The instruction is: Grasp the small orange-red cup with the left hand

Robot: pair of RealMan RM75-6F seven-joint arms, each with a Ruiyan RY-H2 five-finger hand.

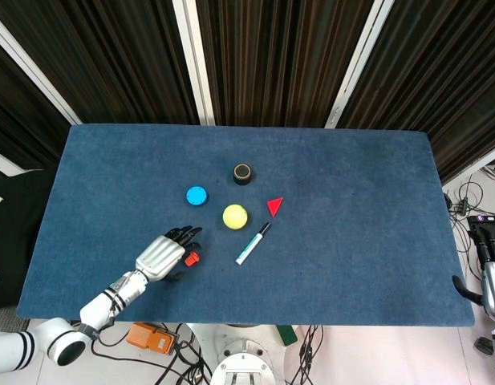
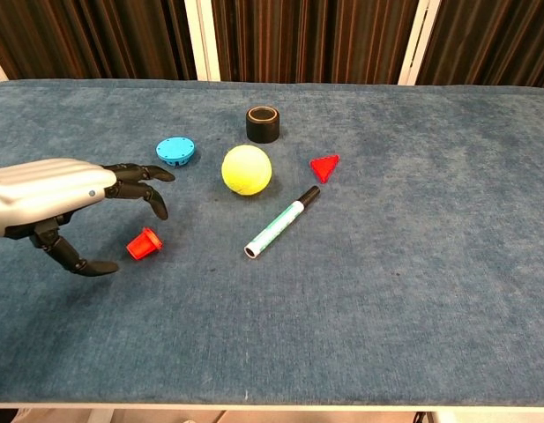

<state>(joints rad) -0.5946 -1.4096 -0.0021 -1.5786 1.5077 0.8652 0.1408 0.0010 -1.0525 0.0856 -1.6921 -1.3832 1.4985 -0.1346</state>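
The left robot hand [image 2: 55,198] hovers, fingers spread and grasping nothing, around the small orange-red plastic cup [image 2: 145,244], which lies on its side near the blue tabletop's [image 2: 413,291] front-left area, between the thumb and fingertips.

On the desk [image 2: 448,291] the small cup [image 2: 144,244] lies between the left robot hand's open thumb and fingers; ball [image 2: 246,169] and marker [image 2: 281,222] lie to its right, the disc [image 2: 175,150] behind.
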